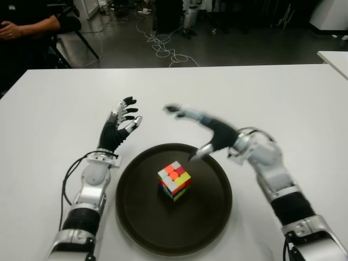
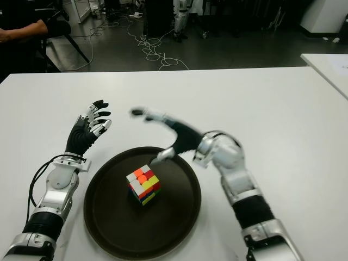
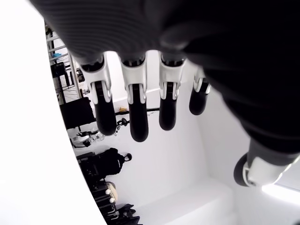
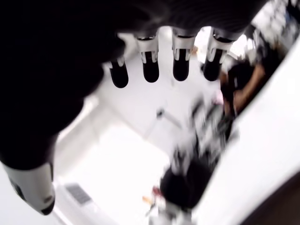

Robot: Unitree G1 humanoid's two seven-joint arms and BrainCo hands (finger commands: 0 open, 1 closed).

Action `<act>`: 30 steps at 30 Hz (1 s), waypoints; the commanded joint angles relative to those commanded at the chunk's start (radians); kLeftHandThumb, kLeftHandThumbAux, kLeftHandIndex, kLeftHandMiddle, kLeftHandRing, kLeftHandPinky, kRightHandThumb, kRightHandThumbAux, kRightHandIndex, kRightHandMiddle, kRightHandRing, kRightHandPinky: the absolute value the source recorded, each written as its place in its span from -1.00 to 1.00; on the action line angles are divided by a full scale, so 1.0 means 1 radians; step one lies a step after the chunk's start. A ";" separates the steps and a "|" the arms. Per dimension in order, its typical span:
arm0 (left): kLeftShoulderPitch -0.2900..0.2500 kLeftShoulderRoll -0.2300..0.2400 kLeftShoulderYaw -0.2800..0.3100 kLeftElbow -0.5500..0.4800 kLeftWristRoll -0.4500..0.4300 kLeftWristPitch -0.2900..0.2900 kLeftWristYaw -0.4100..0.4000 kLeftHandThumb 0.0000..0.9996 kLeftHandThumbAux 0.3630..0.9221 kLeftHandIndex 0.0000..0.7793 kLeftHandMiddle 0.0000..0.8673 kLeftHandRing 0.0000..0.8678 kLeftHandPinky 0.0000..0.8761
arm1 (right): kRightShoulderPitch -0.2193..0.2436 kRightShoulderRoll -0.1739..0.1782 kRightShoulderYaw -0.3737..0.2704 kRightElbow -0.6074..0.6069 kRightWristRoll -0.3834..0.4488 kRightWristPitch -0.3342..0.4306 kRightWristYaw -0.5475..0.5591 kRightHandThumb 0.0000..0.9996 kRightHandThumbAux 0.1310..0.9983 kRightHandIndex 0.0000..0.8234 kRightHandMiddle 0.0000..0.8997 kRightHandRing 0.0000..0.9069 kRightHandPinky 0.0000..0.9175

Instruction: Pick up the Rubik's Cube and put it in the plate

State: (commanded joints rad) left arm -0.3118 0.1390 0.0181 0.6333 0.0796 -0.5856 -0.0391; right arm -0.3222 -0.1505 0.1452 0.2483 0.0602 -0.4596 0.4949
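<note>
The Rubik's Cube sits near the middle of the dark round plate, with its white, orange and yellow top showing. My right hand hovers over the plate's far rim, just beyond the cube, with fingers spread and nothing in them. It does not touch the cube. My left hand shows to the left of the plate, above the white table, fingers extended and empty. Both wrist views show only straight fingers and no cube.
A person's arm shows at the far left beyond the table's back edge. Cables lie on the floor behind. Another white table's corner is at the far right.
</note>
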 joint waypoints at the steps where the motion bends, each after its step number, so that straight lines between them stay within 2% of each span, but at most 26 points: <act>1: 0.000 0.000 0.000 0.002 0.000 0.001 0.001 -0.74 -0.31 -0.65 -0.59 -0.50 -0.41 | 0.009 0.010 -0.007 0.002 -0.003 0.001 -0.024 -1.00 0.29 -0.97 -0.94 -0.96 -0.98; 2: -0.001 0.000 0.000 0.003 0.001 0.001 0.001 -0.73 -0.31 -0.65 -0.58 -0.50 -0.40 | 0.014 0.014 -0.009 0.001 -0.006 0.003 -0.039 -1.00 0.31 -0.96 -0.91 -0.94 -0.97; 4: -0.001 0.000 0.000 0.004 0.001 0.003 0.002 -0.73 -0.30 -0.65 -0.58 -0.50 -0.39 | 0.068 0.039 -0.027 -0.005 -0.009 0.006 -0.099 -1.00 0.36 -0.91 -0.84 -0.88 -0.89; 5: -0.002 -0.001 0.000 0.006 0.002 0.004 0.004 -0.73 -0.30 -0.65 -0.58 -0.50 -0.39 | 0.113 0.064 -0.038 -0.027 -0.009 0.030 -0.150 -1.00 0.37 -0.90 -0.82 -0.86 -0.87; 6: -0.002 -0.001 0.000 0.007 0.003 0.005 0.005 -0.72 -0.31 -0.64 -0.58 -0.49 -0.39 | 0.143 0.082 -0.045 -0.043 -0.010 0.047 -0.186 -1.00 0.42 -0.84 -0.76 -0.78 -0.76; 7: -0.002 -0.001 0.000 0.008 0.003 0.005 0.005 -0.72 -0.31 -0.64 -0.58 -0.49 -0.39 | 0.160 0.091 -0.048 -0.056 -0.012 0.061 -0.206 -1.00 0.44 -0.83 -0.74 -0.75 -0.71; 8: -0.003 -0.002 0.000 0.011 0.003 0.005 0.006 -0.72 -0.31 -0.64 -0.57 -0.49 -0.39 | 0.175 0.115 -0.059 -0.085 -0.005 0.114 -0.250 -1.00 0.47 -0.80 -0.70 -0.72 -0.65; 10: -0.006 -0.003 0.000 0.016 0.004 0.005 0.007 -0.71 -0.31 -0.64 -0.57 -0.48 -0.39 | 0.178 0.159 -0.088 -0.134 0.016 0.233 -0.336 -0.97 0.56 -0.72 -0.61 -0.60 -0.49; 12: -0.009 -0.004 -0.001 0.023 0.005 0.003 0.009 -0.71 -0.31 -0.64 -0.56 -0.47 -0.38 | 0.147 0.181 -0.144 -0.119 0.040 0.323 -0.418 -0.82 0.65 -0.61 -0.51 -0.48 -0.36; 14: -0.011 -0.004 -0.001 0.026 0.006 0.003 0.009 -0.70 -0.33 -0.64 -0.56 -0.47 -0.38 | 0.116 0.187 -0.180 -0.105 0.044 0.370 -0.469 -0.73 0.67 -0.54 -0.46 -0.43 -0.31; 17: -0.013 -0.004 0.000 0.030 0.008 0.000 0.012 -0.70 -0.33 -0.64 -0.55 -0.47 -0.38 | 0.110 0.192 -0.201 -0.141 0.032 0.413 -0.512 -0.67 0.66 -0.48 -0.41 -0.38 -0.27; 22: -0.016 -0.007 0.005 0.042 0.008 -0.013 0.021 -0.69 -0.35 -0.64 -0.56 -0.48 -0.39 | 0.101 0.205 -0.226 -0.152 -0.018 0.355 -0.608 -0.72 0.63 -0.45 -0.38 -0.34 -0.28; 28: -0.016 -0.008 0.005 0.048 0.010 -0.026 0.030 -0.68 -0.33 -0.65 -0.56 -0.50 -0.46 | 0.093 0.197 -0.233 -0.104 -0.058 0.190 -0.643 -0.77 0.65 -0.44 -0.35 -0.30 -0.27; 30: -0.016 -0.006 0.004 0.051 0.013 -0.029 0.032 -0.68 -0.27 -0.63 -0.55 -0.50 -0.45 | 0.101 0.198 -0.233 -0.093 -0.063 0.159 -0.647 -0.78 0.67 -0.44 -0.35 -0.30 -0.26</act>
State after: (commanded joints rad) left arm -0.3283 0.1326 0.0220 0.6845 0.0925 -0.6149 -0.0067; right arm -0.2217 0.0471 -0.0877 0.1549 -0.0032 -0.3009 -0.1517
